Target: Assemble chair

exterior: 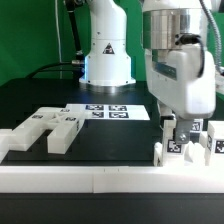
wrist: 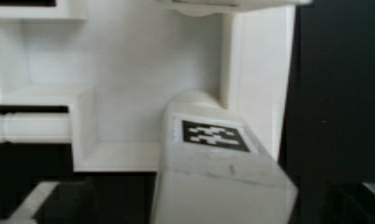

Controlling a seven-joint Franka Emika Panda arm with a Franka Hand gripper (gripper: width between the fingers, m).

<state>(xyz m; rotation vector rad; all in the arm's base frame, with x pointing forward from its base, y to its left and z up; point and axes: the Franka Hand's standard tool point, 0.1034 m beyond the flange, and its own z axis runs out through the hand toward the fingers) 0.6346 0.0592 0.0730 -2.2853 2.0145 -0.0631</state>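
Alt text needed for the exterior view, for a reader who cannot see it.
A white robot arm reaches down at the exterior view's right, its end effector low over small tagged white chair pieces standing beside a long white rail. Notched white blocks lie on the black table at that view's left; a marker board lies further back.

Matte-white chair parts: small upright tagged posts (exterior: 176,148) stand clustered directly below the end effector (exterior: 181,128). Flat notched blocks (exterior: 48,128) lie together on the tabletop (exterior: 110,145), well apart from it, toward the exterior view's left.
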